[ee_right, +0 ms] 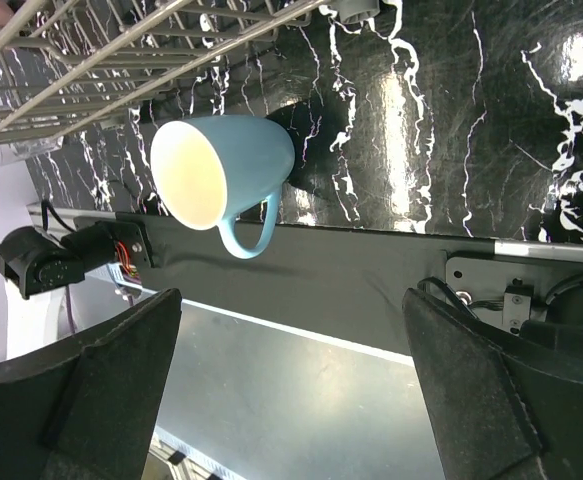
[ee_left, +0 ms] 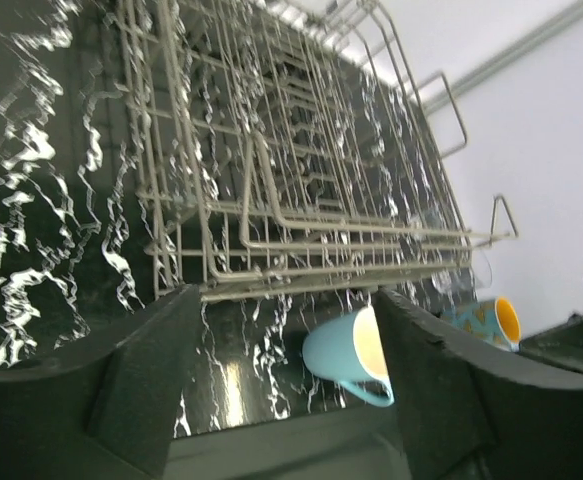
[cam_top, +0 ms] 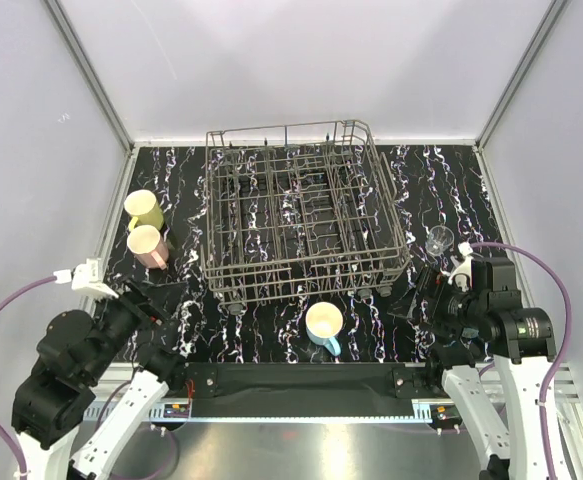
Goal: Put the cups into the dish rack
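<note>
The dish rack (cam_top: 306,225), a dark grey wire basket, stands at the middle back of the table and holds no cups that I can see. A light blue mug (cam_top: 325,325) stands upright just in front of it, and also shows in the wrist views as the light blue mug (ee_left: 346,355) (ee_right: 226,165). A yellow mug (cam_top: 143,208) and a pink mug (cam_top: 147,245) stand left of the rack. A clear glass (cam_top: 439,240) stands to its right. A teal mug with an orange inside (ee_left: 491,322) shows only in the left wrist view. My left gripper (cam_top: 168,292) (ee_left: 286,300) and right gripper (cam_top: 411,290) (ee_right: 291,300) are both open and hold nothing.
The table top (cam_top: 271,320) is black with white veins. A black strip (cam_top: 301,378) runs along its near edge between the arm bases. White walls and metal frame posts close in the back and sides. The rack's front wall (ee_left: 271,240) is close ahead of my left gripper.
</note>
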You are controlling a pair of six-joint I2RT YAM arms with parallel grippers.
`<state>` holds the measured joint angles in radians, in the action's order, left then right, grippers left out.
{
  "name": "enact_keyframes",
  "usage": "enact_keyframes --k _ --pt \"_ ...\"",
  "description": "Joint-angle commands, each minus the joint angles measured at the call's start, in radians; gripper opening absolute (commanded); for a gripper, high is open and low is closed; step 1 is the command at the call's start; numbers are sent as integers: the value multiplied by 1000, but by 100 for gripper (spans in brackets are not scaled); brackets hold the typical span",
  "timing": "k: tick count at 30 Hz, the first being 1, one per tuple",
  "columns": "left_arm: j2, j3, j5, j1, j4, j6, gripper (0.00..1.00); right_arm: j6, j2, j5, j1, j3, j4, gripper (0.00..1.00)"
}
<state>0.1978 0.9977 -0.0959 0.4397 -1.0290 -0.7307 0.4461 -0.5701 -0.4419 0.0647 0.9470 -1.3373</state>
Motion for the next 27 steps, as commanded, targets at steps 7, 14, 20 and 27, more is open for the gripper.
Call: enact_keyframes --k 7,14,20,27 --pt "112 57 375 -236 -49 171 65 -52 -68 -11 53 65 44 100" --pt "239 137 441 -225 26 188 70 -61 -86 -4 66 72 58 100" --pt "379 194 453 -144 84 223 70 -70 -100 19 69 88 64 100" --pt "503 232 493 0 153 226 67 -61 -116 15 67 81 82 100"
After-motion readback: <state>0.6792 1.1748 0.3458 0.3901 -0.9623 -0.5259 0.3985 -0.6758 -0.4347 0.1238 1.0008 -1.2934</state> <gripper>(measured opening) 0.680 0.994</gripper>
